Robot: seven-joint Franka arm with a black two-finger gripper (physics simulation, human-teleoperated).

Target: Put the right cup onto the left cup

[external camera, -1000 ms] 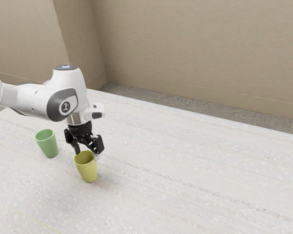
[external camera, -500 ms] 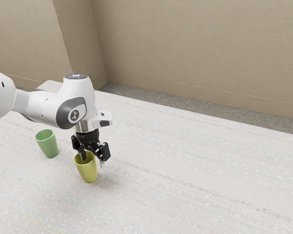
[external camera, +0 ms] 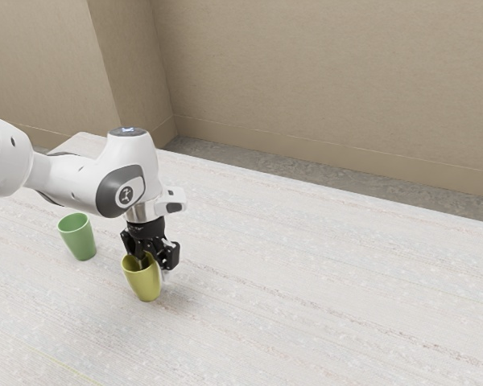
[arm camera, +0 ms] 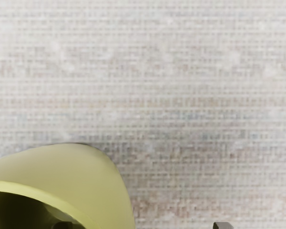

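Right of the green cup [external camera: 80, 244] in the exterior view, the yellow cup [external camera: 147, 286] stands on the table [external camera: 306, 281], probably light, stiff and slightly slippery, best pinched by its right-hand wall, which the gripper [external camera: 154, 270] straddles, spread, one finger inside.

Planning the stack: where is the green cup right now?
The green cup stands on the table, nearer the exterior view's left than the yellow cup, whose rim the hand is at.
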